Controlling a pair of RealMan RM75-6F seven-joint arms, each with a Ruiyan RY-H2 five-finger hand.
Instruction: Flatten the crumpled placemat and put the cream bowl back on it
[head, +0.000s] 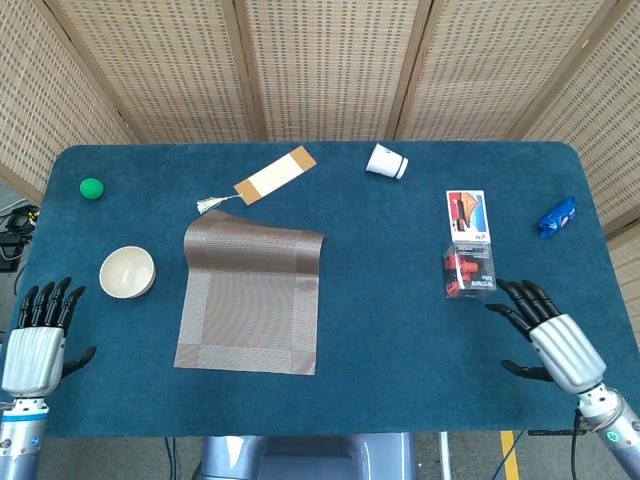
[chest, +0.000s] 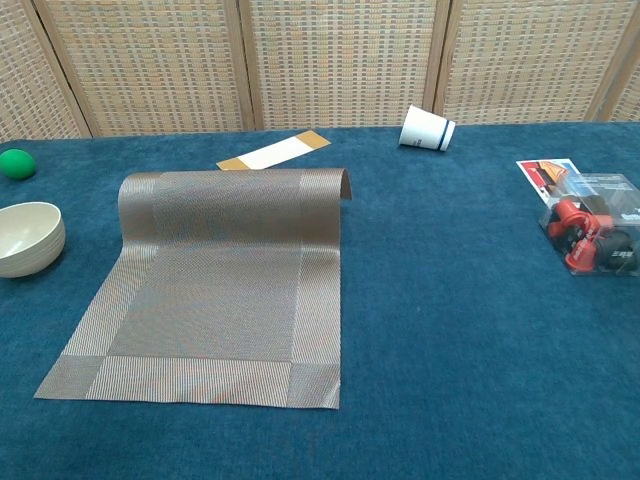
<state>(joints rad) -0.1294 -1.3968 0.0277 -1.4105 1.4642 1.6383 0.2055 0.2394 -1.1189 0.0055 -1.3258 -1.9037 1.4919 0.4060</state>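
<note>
Left hand spread, empty, at near-left table edge. Cream bowl just left of placemat, off it. Placemat far end curled (needs flattening first). Right hand splayed, empty, near plastic box.

A staged test setup: blue-clothed table before woven screens.

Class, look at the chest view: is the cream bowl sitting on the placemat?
No. The cream bowl stands on the blue table, left of the placemat.
</note>
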